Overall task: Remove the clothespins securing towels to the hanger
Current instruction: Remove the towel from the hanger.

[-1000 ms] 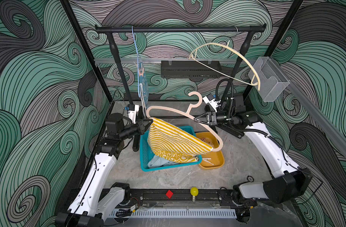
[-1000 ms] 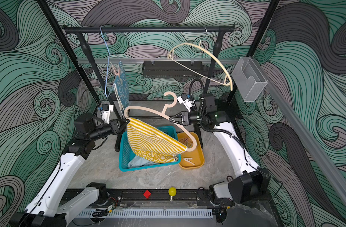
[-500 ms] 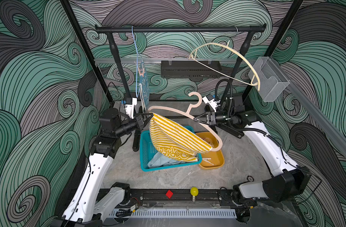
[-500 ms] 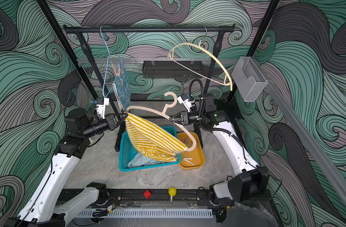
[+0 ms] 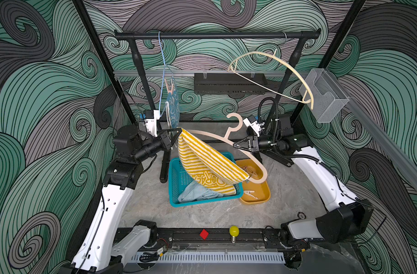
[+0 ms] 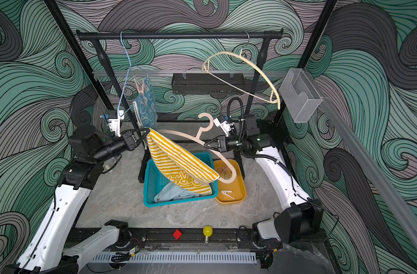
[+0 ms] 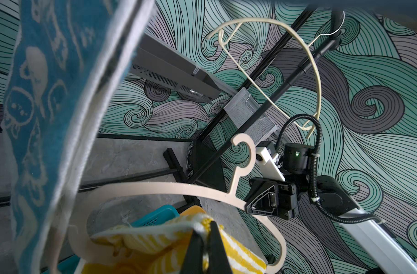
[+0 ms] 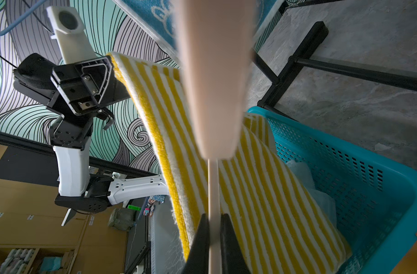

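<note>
**Clothespins (image 5: 250, 193) lie loose in the orange tray (image 5: 264, 199)**

In both top views the tray stands touching the teal basket (image 5: 175, 180), at the basket's 3 o'clock, with several pale pegs scattered inside it. A pink clothespin (image 6: 139, 86) is clipped upright on the top edge of the teal-blue bunny towel (image 6: 147, 106). That towel hangs from a blue wire hanger (image 5: 164, 67) on the black rail (image 5: 214, 35), at 11 o'clock from the basket. A bare cream hanger (image 5: 309, 98) hangs near the rail's 3 o'clock end.

The left gripper (image 5: 177, 130) is clamped on the upper corner of the yellow-and-white striped towel (image 5: 207, 161). In the left wrist view its fingers (image 7: 194, 251) press together over the cloth. The right gripper (image 5: 234, 144) is closed on the arm of the peach hanger (image 5: 230, 134), which is held tilted in the air above the basket with its hook toward 12 o'clock.

The striped towel stretches from the left gripper down to the hanger's low end at 4 o'clock. Whether a clothespin pins it there cannot be told. A pale-blue terry towel (image 5: 198, 193) lies in the basket.
</note>
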